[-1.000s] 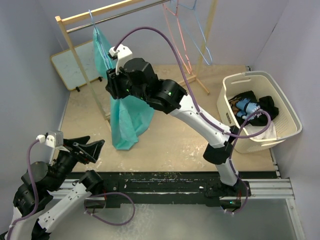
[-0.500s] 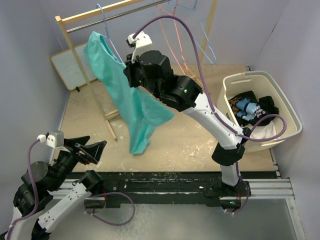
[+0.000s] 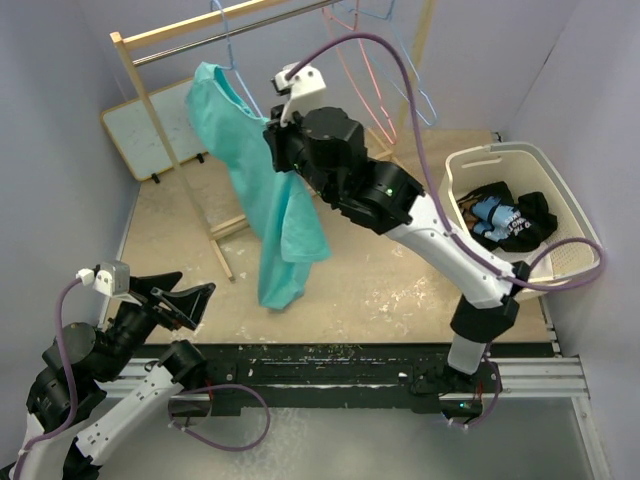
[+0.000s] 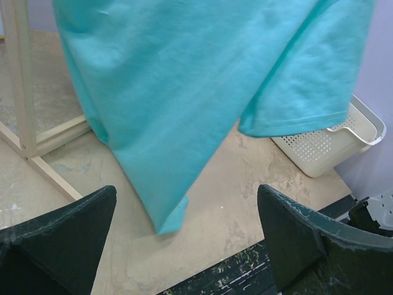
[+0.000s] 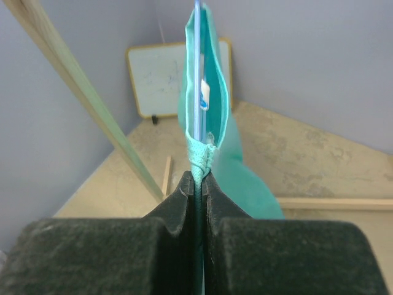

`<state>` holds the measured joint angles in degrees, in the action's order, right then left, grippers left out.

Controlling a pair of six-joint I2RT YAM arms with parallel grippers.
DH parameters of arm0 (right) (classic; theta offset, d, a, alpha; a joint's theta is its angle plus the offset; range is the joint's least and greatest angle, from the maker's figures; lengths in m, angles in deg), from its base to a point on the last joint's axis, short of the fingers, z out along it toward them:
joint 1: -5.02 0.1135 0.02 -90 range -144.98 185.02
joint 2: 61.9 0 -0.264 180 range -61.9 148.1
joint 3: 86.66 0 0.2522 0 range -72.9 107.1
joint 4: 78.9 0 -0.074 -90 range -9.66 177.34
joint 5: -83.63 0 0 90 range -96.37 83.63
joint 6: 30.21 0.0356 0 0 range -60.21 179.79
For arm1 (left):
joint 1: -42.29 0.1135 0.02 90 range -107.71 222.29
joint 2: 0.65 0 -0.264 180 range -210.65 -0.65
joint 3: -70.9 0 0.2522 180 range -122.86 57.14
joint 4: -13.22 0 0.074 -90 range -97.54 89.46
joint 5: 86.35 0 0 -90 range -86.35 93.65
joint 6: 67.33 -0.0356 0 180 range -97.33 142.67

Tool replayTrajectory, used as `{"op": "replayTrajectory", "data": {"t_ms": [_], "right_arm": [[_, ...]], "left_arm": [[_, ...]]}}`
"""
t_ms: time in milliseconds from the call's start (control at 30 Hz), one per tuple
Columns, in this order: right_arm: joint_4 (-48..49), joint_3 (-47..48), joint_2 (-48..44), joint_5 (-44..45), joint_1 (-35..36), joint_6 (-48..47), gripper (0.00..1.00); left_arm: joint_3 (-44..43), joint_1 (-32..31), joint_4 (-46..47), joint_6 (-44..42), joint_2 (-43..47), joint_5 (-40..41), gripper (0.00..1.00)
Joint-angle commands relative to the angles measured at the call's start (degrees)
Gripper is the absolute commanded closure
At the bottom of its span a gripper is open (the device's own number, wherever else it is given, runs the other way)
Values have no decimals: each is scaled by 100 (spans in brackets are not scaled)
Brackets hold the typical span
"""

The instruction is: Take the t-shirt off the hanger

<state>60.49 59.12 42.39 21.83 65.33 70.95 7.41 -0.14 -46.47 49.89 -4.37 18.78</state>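
Two arms in view, one of them working. At far left the left fingers (image 3: 180, 298) are held well above the surface near its front edge, spread wide apart with nothing between them; in the left wrist view they (image 4: 61, 236) frame the lower hem of the shirt without touching it. Behind and above them a small whiteboard (image 3: 150, 125) leans against the back wall, just beside the left post of a wooden rack (image 3: 135, 75). On the rack's rod hangs a light blue wire hanger (image 3: 232, 55), and the teal t-shirt (image 3: 265, 200) is on it: collar end up by the hanger, body draped down and to the right, one sleeve flared out at mid-height, lowest corner dangling over the surface. Cannot tell whether that corner touches down. Just right of the shirt's upper part, the right fingers (image 3: 277, 150) are pressed together on a bunched fold of the t-shirt (image 5: 201, 157); the right wrist view shows the hanger wire (image 5: 198, 61) running straight up from that pinch, with cloth on either side of it. Further right, spare pink and blue hangers (image 3: 365, 60) hang from the same rod. At far right a cream laundry basket (image 3: 575, 215) stands on the surface, holding dark and blue clothes (image 3: 505, 215).
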Motion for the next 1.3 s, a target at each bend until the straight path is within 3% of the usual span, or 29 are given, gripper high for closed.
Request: {"op": "replayTrajectory", "data": {"t_ms": [0,200,433,633,700,800,833,867,900,967,1000,1267], "right_arm": [[1475,-444,-892,414,-20,-341,100],[2202,-1212,-1498,459,-53,-447,100],[1323,-1286,-1718,248,-73,-246,100],[585,-2723,-2762,-583,-72,183,100],[501,-3336,-3255,-1059,-72,246,100],[439,-4292,-4125,-1782,-72,424,100],[382,-4503,-4380,-2022,-77,504,100],[310,-4720,-4600,-2258,-74,611,100],[233,-4921,-4828,-2526,-73,647,100],[-56,-5249,-5225,-2929,-70,758,100],[-65,-5394,-5399,-3066,-69,808,100],[-176,-5963,-6154,-4081,-64,910,100]], "left_arm": [[-8,14,278,-121,22,-74,1],[0,8,282,-121,5,-85,1],[16,15,384,-221,-12,-260,1],[-94,11,806,-856,-392,-1073,1],[-251,13,1001,-1153,-671,-1370,12],[-749,12,1173,-1576,-1264,-1650,53],[-943,16,1202,-1712,-1495,-1800,58],[-1156,15,1215,-1848,-1724,-1926,57],[-1361,15,1231,-1966,-1943,-2051,48],[-1713,12,1290,-2144,-2361,-2357,10],[-1865,11,1332,-2219,-2542,-2501,2],[-2240,14,1833,-2449,-3576,-3798,0]]}}
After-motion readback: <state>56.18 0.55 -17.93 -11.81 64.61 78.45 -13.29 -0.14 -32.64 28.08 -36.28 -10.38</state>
